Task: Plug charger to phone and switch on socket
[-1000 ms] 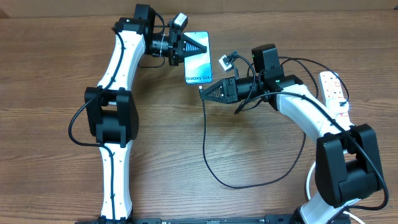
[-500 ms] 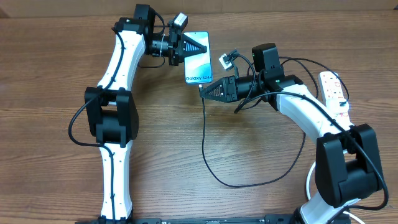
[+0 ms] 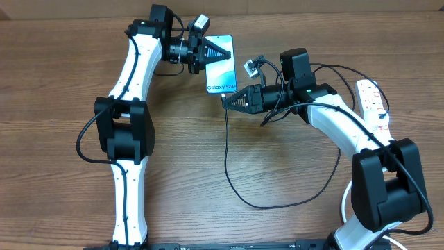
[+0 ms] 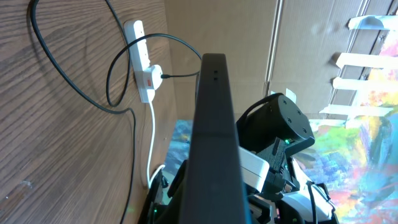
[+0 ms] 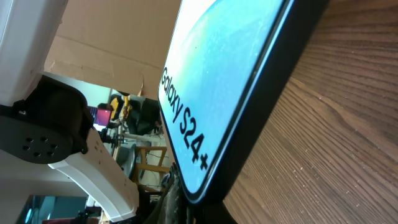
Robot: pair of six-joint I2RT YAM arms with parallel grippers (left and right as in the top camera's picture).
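Phone (image 3: pixel 222 73), slim, teal-screened, clamped by left gripper (image 3: pixel 227 52); right gripper (image 3: pixel 227 98) pinches thin black charger cable (image 3: pixel 228 160) at its lettered edge.

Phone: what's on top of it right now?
On the phone, the left gripper overlaps the upper screen; the rest is bare. The right gripper is beside the bottom edge.

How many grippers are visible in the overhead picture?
2. The left gripper is at the far end of the phone; the right gripper is at its near end, beside the Galaxy text. None seems hidden.
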